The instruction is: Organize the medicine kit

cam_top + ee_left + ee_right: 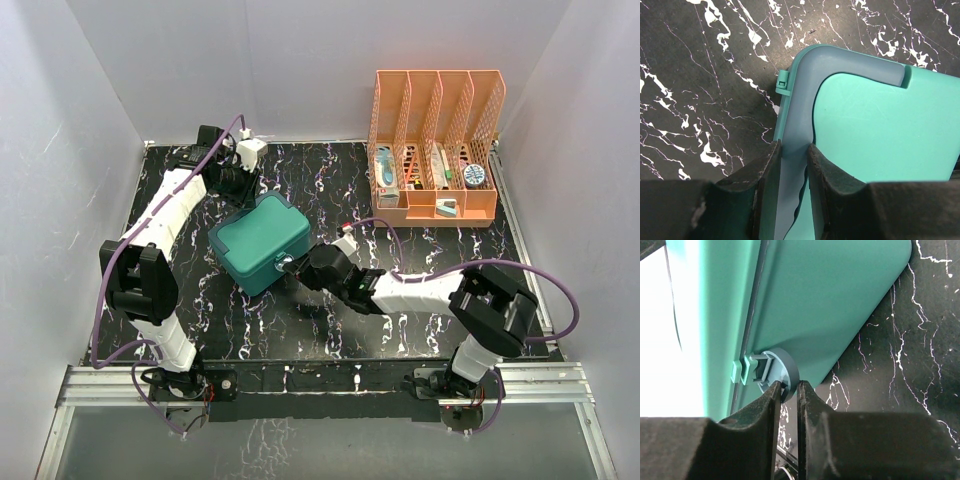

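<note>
The right claw pinched the round latch; the left claw pinched the lid's grey carry handle. The medicine kit sat shut just left of the table's middle — opening barely begun, sorting all ahead. Supplies sat in the orange rack at the far right corner — the closed lid barred them.
</note>
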`<state>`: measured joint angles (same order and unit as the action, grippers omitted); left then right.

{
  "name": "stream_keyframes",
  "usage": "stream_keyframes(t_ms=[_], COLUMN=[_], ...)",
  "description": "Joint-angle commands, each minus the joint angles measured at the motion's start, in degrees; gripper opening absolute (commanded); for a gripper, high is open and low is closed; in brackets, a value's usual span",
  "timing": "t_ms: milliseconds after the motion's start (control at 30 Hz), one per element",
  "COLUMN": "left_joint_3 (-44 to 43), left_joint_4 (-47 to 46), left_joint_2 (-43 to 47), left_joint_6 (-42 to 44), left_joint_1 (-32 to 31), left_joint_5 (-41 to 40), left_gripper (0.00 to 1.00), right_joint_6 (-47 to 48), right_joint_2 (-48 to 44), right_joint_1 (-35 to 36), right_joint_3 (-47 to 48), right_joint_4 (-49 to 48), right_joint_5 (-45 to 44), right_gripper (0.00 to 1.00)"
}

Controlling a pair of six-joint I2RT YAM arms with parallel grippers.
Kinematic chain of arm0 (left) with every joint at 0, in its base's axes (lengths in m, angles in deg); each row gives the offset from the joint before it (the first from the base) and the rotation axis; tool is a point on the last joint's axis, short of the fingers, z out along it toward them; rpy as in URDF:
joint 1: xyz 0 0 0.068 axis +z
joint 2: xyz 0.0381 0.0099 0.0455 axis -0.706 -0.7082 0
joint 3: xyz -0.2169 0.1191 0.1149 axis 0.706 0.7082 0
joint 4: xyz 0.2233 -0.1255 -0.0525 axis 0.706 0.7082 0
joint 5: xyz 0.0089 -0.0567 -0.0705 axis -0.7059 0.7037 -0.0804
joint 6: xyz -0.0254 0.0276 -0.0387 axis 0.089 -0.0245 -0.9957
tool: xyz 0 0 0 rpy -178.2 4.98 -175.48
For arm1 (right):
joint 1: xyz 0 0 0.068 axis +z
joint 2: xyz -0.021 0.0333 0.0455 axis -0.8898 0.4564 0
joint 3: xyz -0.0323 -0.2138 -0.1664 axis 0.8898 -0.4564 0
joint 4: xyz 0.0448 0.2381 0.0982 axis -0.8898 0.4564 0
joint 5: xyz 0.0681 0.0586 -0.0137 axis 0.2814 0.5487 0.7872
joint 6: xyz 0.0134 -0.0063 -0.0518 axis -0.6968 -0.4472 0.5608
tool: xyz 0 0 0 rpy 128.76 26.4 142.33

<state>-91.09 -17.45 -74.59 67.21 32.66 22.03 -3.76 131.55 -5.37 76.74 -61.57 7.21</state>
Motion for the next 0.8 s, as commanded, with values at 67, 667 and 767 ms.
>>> stream_keyframes(t_ms=[67,667,767], left_joint_3=[3.3,3.5,3.7], left_joint_4=[8.5,5.9,5.9], left_joint_2=[-2.4,-5.0,-5.1], left_joint_6=[-0.6,-1.9,-1.9], left_joint_1=[-3.4,-3.8,-3.9], left_joint_5=[1.0,-12.7,-13.4], left_gripper=[0.24,0.07,0.07], right_joint_6=[1.8,3.9,4.1], right_joint_2=[0.2,-7.2,-7.5], right_joint_1=[-0.6,-0.2,0.0], right_joint_3=[4.1,8.1,8.9], right_joint_4=[-2.1,10.0,10.6], right_joint_5=[-0.4,-1.7,-1.9], right_gripper=[0.00,0.00,0.00])
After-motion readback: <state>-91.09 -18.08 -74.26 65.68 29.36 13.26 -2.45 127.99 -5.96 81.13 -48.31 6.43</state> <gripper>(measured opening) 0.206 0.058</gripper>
